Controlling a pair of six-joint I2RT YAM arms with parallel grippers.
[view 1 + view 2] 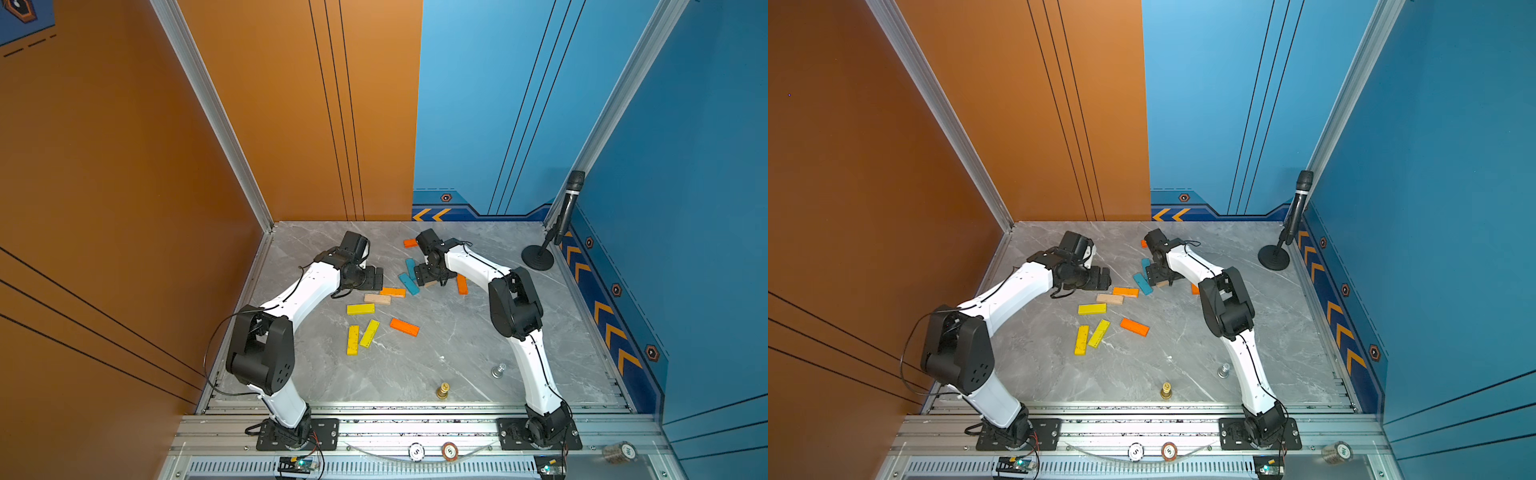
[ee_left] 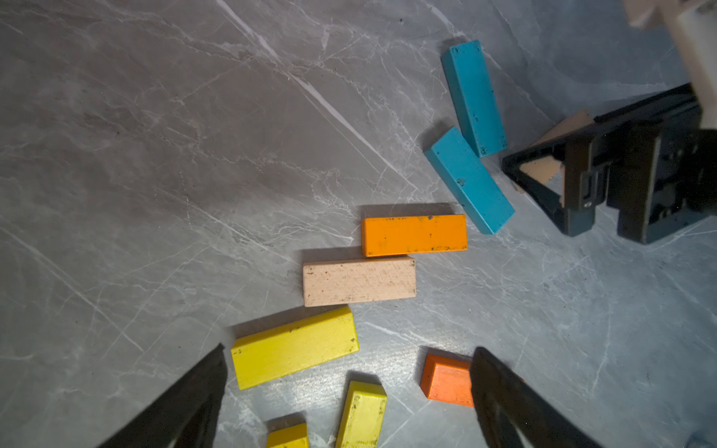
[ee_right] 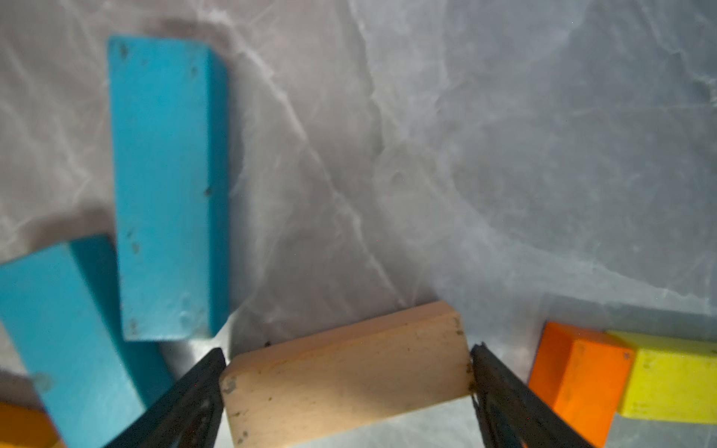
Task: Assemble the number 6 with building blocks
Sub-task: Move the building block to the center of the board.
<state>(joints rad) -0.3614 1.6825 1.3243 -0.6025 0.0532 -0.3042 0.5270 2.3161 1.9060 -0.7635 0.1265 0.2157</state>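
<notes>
Building blocks lie scattered over the grey marble table (image 1: 457, 374); the number 6 is out of view. My right gripper (image 1: 430, 279) (image 3: 349, 351) is open around a tan block (image 3: 345, 372) end to end, lying on the table beside two teal blocks (image 1: 409, 284) (image 3: 167, 186). My left gripper (image 1: 376, 277) (image 2: 349, 351) hangs open with nothing between its fingers, above an orange block (image 2: 414, 234), a second tan block (image 2: 359, 281) and a yellow block (image 2: 295, 347). Two more yellow blocks (image 1: 360, 336) and an orange block (image 1: 404, 327) lie nearer the front.
A microphone on a round stand (image 1: 537, 257) is at the back right corner. A gold piece (image 1: 443, 390) and a silver piece (image 1: 498, 370) stand near the front edge. Orange blocks lie at the back (image 1: 410, 243) and under the right arm (image 1: 461, 284).
</notes>
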